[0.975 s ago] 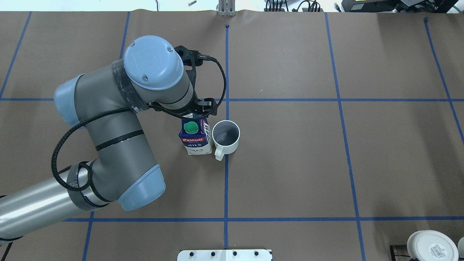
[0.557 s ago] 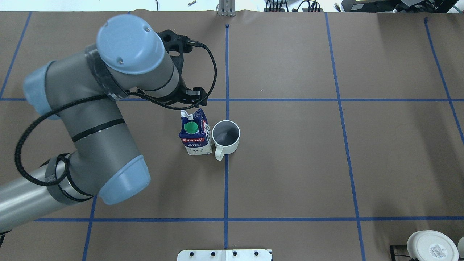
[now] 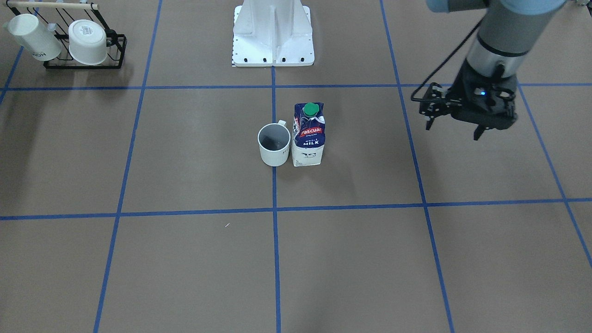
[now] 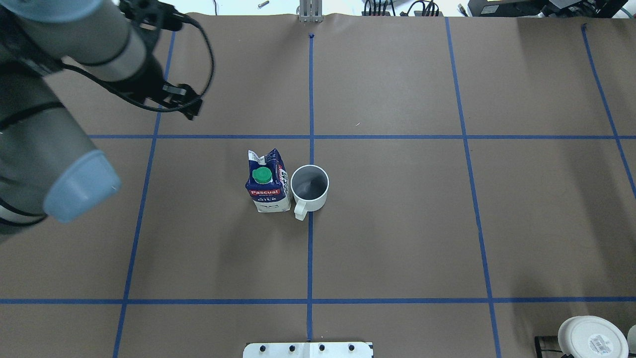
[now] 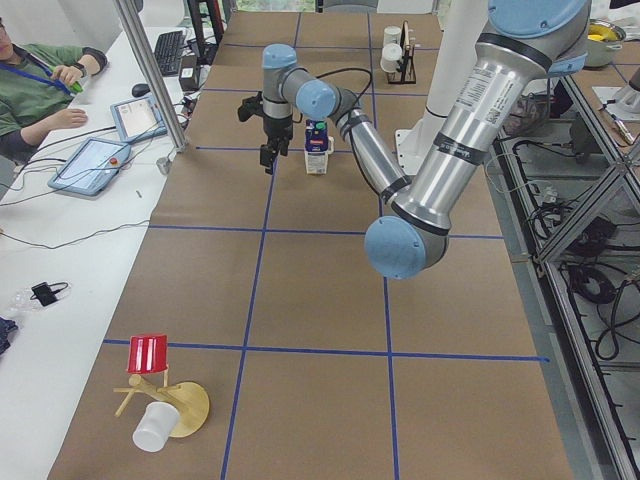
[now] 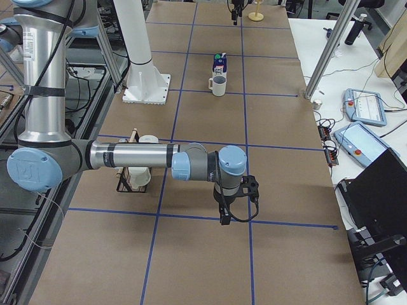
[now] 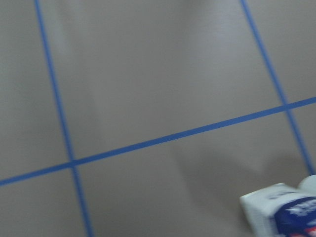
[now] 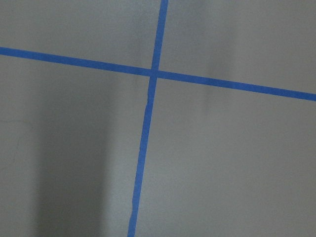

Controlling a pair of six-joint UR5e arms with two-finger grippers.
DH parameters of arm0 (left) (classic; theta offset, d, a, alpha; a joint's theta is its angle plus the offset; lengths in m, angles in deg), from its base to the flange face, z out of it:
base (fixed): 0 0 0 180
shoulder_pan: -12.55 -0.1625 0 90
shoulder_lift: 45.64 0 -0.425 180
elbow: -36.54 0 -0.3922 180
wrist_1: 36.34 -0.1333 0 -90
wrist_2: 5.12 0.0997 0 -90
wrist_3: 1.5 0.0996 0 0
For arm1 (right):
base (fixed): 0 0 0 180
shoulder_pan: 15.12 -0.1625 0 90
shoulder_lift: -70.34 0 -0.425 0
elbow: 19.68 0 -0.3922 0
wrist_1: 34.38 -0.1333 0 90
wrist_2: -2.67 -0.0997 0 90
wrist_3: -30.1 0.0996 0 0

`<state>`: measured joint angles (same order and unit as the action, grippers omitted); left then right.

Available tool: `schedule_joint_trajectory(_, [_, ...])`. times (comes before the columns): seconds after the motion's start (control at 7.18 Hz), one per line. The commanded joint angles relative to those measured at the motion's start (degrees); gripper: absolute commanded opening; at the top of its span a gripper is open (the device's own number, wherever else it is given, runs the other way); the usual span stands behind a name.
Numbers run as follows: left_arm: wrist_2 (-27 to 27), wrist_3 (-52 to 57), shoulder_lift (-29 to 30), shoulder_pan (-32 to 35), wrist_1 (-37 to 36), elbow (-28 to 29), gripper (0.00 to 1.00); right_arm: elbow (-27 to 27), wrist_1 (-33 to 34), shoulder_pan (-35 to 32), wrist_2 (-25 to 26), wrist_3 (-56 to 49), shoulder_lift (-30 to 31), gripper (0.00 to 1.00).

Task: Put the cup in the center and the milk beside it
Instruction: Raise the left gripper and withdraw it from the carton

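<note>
- The cup (image 4: 309,186) is standing upright at the middle of the table (image 4: 397,223), right on the long blue tape line (image 4: 310,248), with its handle pointing toward the robot's base.
- The milk (image 4: 268,186) is standing upright just beside the cup on the robot's left. Its long axis is vertical and its green cap is on top. I cannot tell whether the two are touching.
- The left gripper (image 3: 452,133) is hanging above the table well apart from both things. Its jaws are spread wide and pointing down, and it is holding nothing.
- From those jaws the milk is lying toward the robot's right and nearer the base, with the cup just past it.
- The left arm is by far the nearer one. The right gripper (image 6: 224,218) is hovering low over the table far off on the robot's right, near a black rack (image 3: 118,51), and its jaws are standing wide open.
- Both things are looking placed as asked, so the next move is probably just keeping clear of them.
- Counting: one milk carton, one cup at the middle, and two more white cups (image 3: 88,41) on the rack.
- At the table's left end, one red cup (image 5: 148,353) and one white cup (image 5: 152,428) are sitting on a wooden stand (image 5: 185,400).
</note>
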<state>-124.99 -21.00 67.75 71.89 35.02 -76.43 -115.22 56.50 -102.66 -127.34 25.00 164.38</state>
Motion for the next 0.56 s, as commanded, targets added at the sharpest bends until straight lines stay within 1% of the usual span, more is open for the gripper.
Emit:
schedule_joint_trajectory(0.0, [-1.0,7.2,-6.8,5.9,0.1,7.1,0.99,0.0,0.0,0.0,0.2,0.0,0.0,1.0])
schedule_joint_trajectory(0.14, [-1.2,10.8,-10.5,11.1,2.4,8.4,0.99,0.0,0.0,0.0,0.2,0.0,0.0,1.0])
schedule_joint_trajectory(0.28, [-1.9,14.5,-15.8,16.4,7.8,9.0,0.99,0.0,0.0,0.0,0.1,-0.1,0.1,1.0])
schedule_joint_trajectory(0.42, [-4.0,18.6,-20.3,21.5,14.4,10.6,0.99,0.0,0.0,0.0,0.2,-0.1,0.1,1.0])
